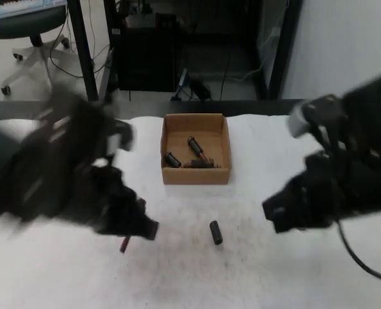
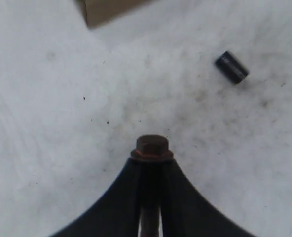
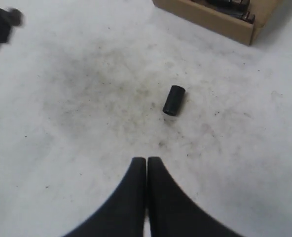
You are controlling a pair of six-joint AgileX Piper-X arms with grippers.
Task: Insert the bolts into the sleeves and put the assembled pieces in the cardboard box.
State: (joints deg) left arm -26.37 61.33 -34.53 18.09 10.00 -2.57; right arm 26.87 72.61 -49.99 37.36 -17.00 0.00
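Left wrist view: left end effector point(image 2: 150, 164) clamps a bolt point(image 2: 151, 148) under its head, sleeve point(image 2: 231, 67) lies loose in front of the cardboard box point(image 1: 195, 176), right end effector point(image 3: 146, 165) is pinched together empty, so unless something steadies that sleeve it'll probably roll when the bolt pokes it.

White-covered bench point(image 1: 274, 277), grey smudges.
On it: cardboard box point(image 1: 195, 175); one black sleeve point(image 1: 215, 232) lying on its side off the box's near wall, well apart from it.
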